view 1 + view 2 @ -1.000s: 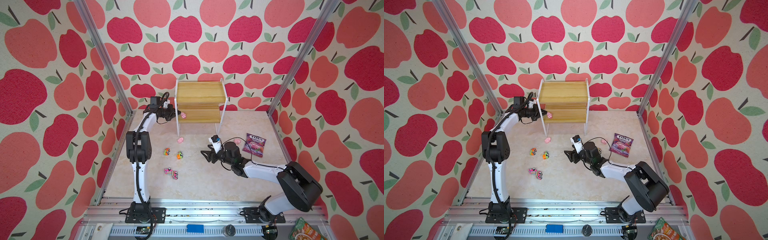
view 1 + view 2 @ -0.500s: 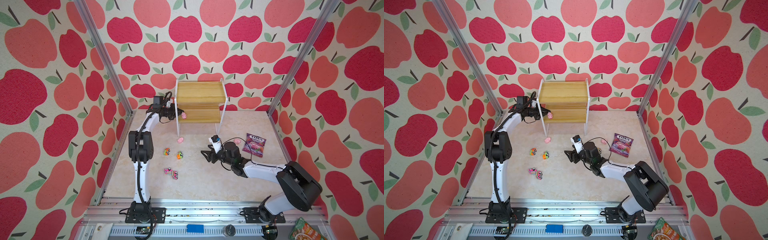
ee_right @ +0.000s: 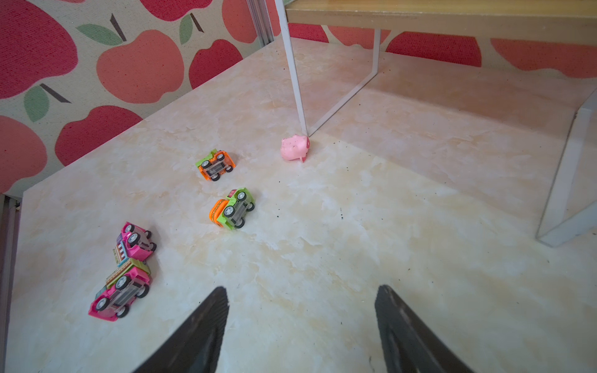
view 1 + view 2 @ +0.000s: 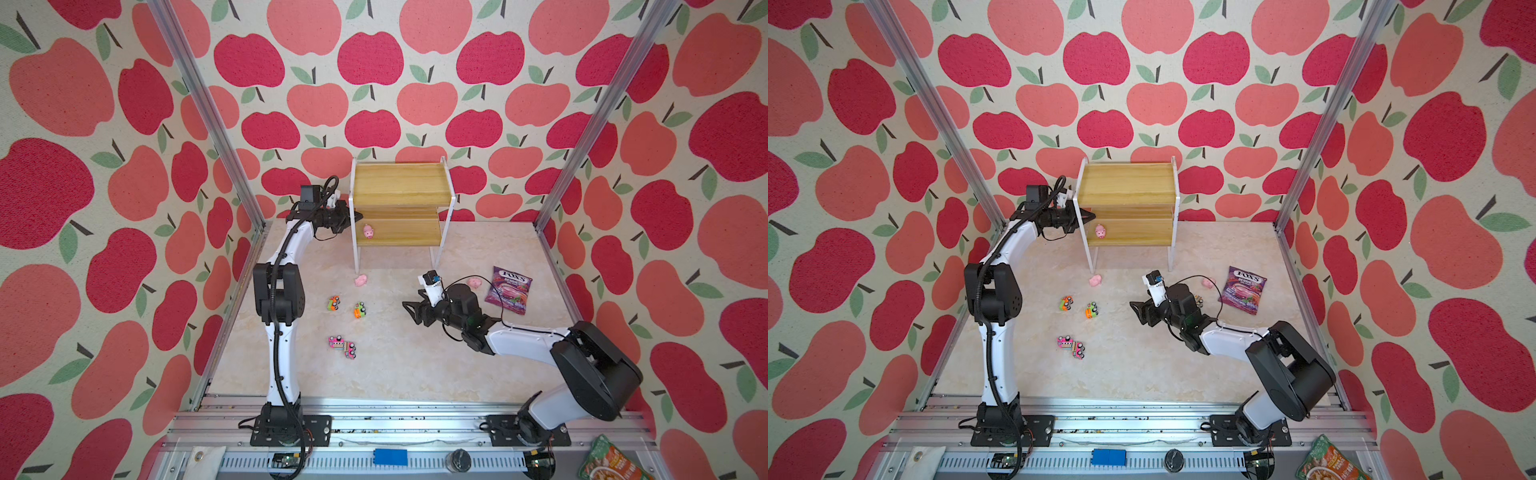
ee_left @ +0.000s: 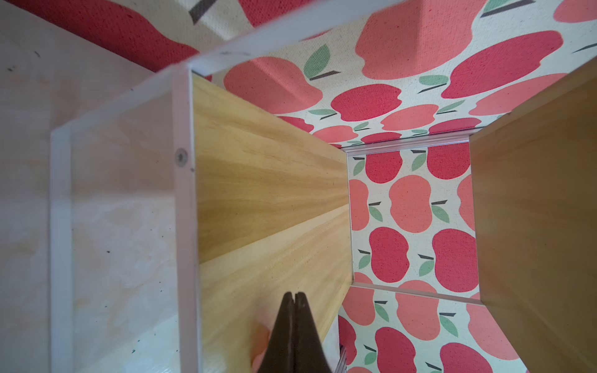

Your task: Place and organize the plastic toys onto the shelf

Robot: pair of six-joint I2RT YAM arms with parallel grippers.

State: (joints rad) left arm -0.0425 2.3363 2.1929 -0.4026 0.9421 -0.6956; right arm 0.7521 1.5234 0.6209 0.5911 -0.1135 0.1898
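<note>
pink trucks [image 4: 337, 342] [image 3: 135, 240]: nearest the front rail, left of centre; two touching each other, tipped so the wheels show in the right wrist view.
right gripper [image 4: 409, 312] [image 3: 302, 289]: low over bare floor [image 4: 395, 365], right of centre, aimed toward the trucks; jaws spread wide, nothing between.
orange-and-green trucks [image 4: 333, 303] [image 3: 232, 209]: two, a little farther back, near each other but apart, both on their sides with undersides showing.
wheeled shape [image 4: 1198, 299]: tucked behind the right wrist, mostly covered; possibly another truck.
floor pig [image 4: 360, 280] [image 3: 294, 147]: on its side, right at the foot of the front left leg of the shelf [image 4: 401, 183].
second pig [image 4: 473, 282]: on the floor at right, just past the right arm.
candy bag [image 4: 508, 289]: purple, flat on the floor, just beside the second pig, near the right wall.
shelf: two wood-grain boards in a white frame, against the back wall.
shelf pig [image 4: 368, 231]: standing on the left end of the lower board.
left gripper [image 4: 355, 216] [image 5: 293, 295]: at the shelf's left side, level with the gap between the boards; fingers pressed together, holding nothing, tips just past the white frame, near the shelf pig yet apart.
</note>
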